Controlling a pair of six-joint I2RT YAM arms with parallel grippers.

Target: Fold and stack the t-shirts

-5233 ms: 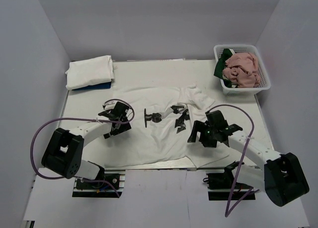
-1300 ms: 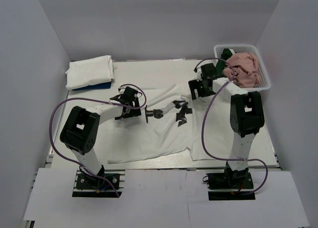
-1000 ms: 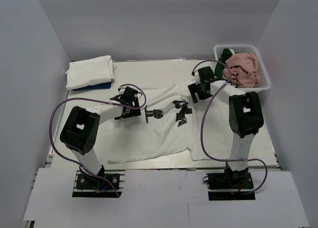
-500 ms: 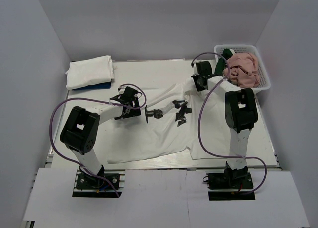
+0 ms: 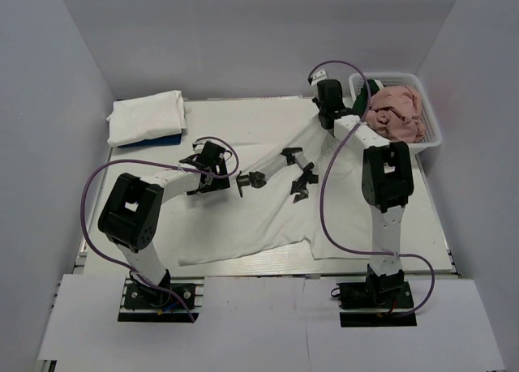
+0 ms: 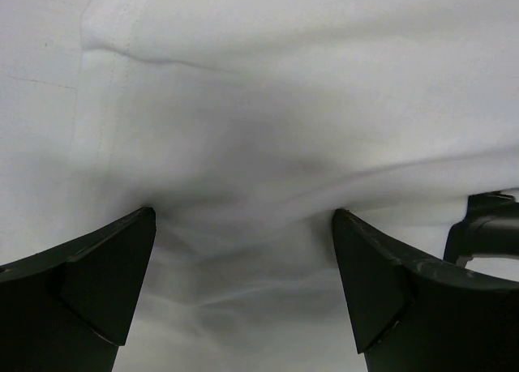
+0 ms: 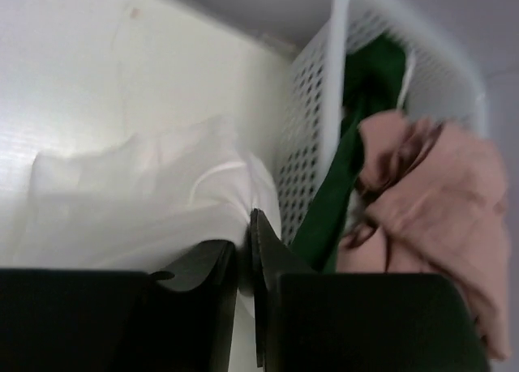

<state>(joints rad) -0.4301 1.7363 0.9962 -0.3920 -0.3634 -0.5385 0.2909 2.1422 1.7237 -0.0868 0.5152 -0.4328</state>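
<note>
Pinching the shirt (image 5: 243,218) at its far corner with our tightly closed right claw (image 7: 246,254) beside the basket (image 5: 431,138), we are holding our left claw (image 6: 243,287), spread wide, over its left part mid-bench (image 5: 243,114).

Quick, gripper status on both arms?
Left gripper: open, over the white printed t-shirt, gripping nothing.
Right gripper: shut on that shirt's edge, beside the basket.

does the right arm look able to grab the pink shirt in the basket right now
Probably not yet. The right gripper is next to the basket and the pink shirt lies uncovered on top, but its jaws are shut on the white shirt.
</note>
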